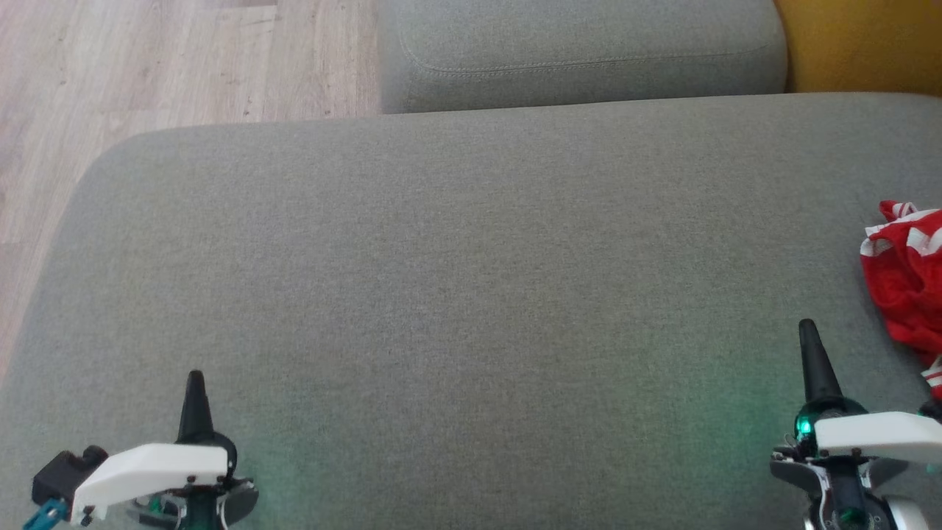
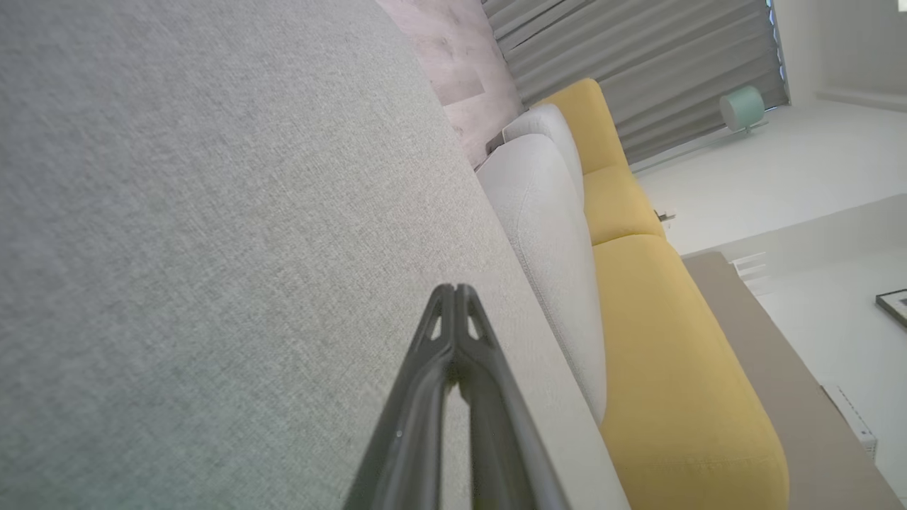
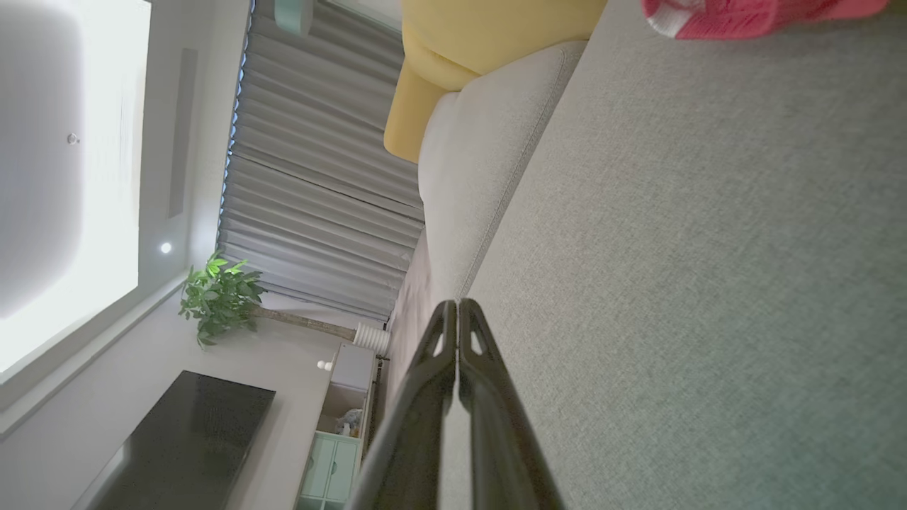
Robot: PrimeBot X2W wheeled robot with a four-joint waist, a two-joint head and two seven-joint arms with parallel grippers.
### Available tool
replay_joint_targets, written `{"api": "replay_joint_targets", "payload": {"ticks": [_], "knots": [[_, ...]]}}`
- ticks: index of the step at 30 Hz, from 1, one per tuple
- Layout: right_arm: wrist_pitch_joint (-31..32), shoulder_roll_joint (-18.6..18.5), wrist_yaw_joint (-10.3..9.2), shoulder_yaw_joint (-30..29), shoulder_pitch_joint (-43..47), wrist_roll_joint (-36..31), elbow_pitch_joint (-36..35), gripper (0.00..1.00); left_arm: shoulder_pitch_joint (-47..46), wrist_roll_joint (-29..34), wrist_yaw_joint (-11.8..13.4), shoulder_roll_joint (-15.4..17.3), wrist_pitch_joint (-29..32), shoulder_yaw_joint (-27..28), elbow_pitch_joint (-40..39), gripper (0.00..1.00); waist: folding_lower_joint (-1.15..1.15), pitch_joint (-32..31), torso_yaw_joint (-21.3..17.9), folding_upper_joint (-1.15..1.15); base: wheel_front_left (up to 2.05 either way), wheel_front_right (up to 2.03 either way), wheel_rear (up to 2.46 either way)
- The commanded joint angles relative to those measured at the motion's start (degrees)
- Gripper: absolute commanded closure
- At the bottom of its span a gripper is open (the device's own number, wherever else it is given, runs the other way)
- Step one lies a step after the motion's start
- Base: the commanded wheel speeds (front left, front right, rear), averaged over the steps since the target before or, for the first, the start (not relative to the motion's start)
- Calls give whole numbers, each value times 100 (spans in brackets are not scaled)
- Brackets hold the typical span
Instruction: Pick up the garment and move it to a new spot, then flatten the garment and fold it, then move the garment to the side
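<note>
Both arms sit low over the grey seat (image 1: pixel 471 294): left gripper (image 1: pixel 196 379) at seven o'clock, right gripper (image 1: pixel 808 327) at five, each pinched tight on nothing. The red-and-white garment (image 1: pixel 905 280) lies crumpled at three o'clock, near the right one. That arm looks best placed to fetch it toward the middle.

I count one red-and-white garment (image 1: pixel 904 276). Two grippers: left gripper (image 1: pixel 196 377), right gripper (image 1: pixel 808 325). Two grey sofa cushions: large seat cushion (image 1: pixel 456 294), smaller cushion (image 1: pixel 581 51). One potted plant (image 3: pixel 220 301).
</note>
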Motion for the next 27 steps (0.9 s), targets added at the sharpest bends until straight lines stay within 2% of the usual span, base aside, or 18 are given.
{"api": "replay_joint_targets", "payload": {"ticks": [1,27], "knots": [[26,-122,-3,50,-337,183,-150,100,-275,-153,-72,6,30,220,-192,100,0,-3,0,0,0,0,0],[144,-121,-4,-74,-622,1798,191,100,-378,-1615,-443,-215,376,662,-233,100,0,-61,3,0,0,0,0]]}}
